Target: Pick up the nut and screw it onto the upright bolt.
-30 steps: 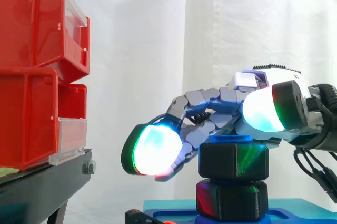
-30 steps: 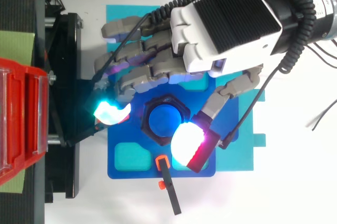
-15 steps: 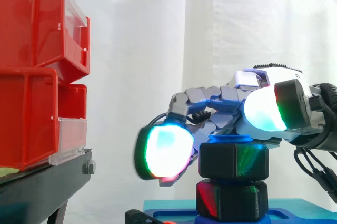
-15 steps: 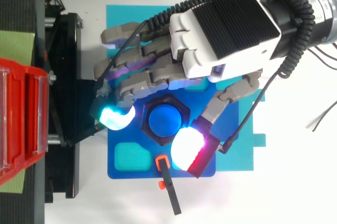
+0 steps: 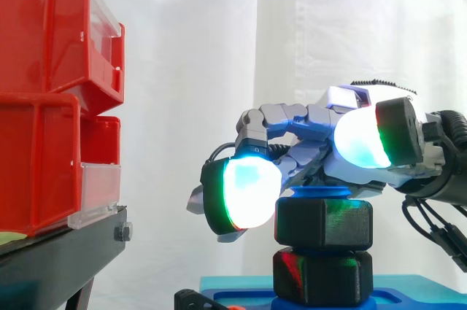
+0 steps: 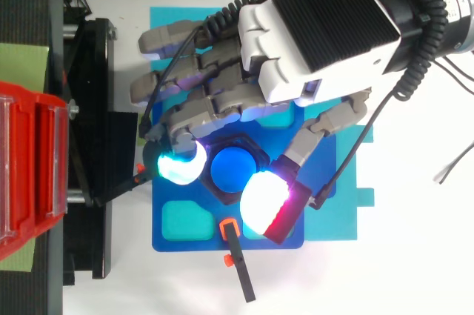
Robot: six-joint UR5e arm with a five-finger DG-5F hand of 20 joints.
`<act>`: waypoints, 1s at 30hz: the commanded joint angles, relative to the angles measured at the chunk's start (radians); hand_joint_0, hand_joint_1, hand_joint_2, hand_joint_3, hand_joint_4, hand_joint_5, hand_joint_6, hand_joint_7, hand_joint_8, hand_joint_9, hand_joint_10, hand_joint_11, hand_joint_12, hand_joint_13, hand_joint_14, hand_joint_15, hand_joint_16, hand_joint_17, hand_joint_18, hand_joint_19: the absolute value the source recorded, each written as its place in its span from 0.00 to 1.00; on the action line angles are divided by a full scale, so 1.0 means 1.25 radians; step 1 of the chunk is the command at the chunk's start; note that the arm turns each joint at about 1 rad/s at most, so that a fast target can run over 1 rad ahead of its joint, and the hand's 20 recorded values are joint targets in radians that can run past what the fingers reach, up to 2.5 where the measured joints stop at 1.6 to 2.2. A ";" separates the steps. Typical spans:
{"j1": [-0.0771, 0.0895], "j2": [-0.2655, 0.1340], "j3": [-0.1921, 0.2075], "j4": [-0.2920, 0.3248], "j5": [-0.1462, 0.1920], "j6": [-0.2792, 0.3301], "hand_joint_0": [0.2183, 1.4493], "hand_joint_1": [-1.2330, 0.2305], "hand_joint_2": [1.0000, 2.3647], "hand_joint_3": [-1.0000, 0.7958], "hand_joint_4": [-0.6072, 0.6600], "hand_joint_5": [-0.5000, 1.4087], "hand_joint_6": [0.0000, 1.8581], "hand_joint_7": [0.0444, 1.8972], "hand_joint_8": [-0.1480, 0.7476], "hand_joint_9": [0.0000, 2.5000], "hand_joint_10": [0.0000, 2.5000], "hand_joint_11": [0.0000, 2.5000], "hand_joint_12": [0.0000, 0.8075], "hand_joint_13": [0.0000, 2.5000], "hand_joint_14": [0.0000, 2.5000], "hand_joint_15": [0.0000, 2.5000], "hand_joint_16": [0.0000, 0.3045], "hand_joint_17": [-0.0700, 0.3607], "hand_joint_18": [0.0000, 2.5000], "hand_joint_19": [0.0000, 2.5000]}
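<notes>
One change: the cyan fingertip [image 6: 178, 167] was out at the plate edge nearest the bins a second ago. It has now curled in and sits against the nut's flank on that side. The thumb pad [image 6: 263, 198] has barely shifted and is parked at the nut's opposite corner. So the hand [image 6: 318, 33] is curled round the nut [image 5: 323, 222], fingertip on one flank and thumb on the other. I can't say how hard the thumb bears, as from the side it looks a bit higher than the nut.

My read is a re-grip between turns, not a first pick. The nut is already on the bolt [image 6: 233, 169], whose blue tip pokes out above it. Next move should be a twist. If the thumb is riding high, the nut may slip rather than turn.

The nut itself is a chunky black hex, and its faces are glossy enough to pick up green and red glow from the pads. It sits level near the top of the bolt, directly above a second black hex [image 5: 323, 277] at the bolt's foot. I can't tell if those two touch. The bolt stands upright in the middle of the dark blue base plate [image 6: 178, 243], clear of all its edges. The red bins [image 5: 44, 106] sit beyond the plate and aren't involved.
</notes>
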 commanded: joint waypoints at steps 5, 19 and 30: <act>-0.004 0.000 0.002 0.000 -0.006 -0.002 0.24 0.62 0.00 0.28 0.59 0.25 0.29 0.76 0.43 0.29 0.00 0.00 0.29 0.22 0.00 0.00 0.07 0.28 0.09 0.00; -0.024 0.000 0.001 0.003 -0.025 -0.005 0.25 0.60 0.00 0.28 0.55 0.28 0.30 0.73 0.43 0.38 0.00 0.00 0.23 0.28 0.00 0.00 0.06 0.25 0.16 0.00; -0.041 0.000 0.001 0.004 -0.038 -0.012 0.26 0.58 0.00 0.28 0.51 0.29 0.33 0.66 0.40 0.50 0.00 0.00 0.18 0.35 0.00 0.00 0.04 0.22 0.23 0.00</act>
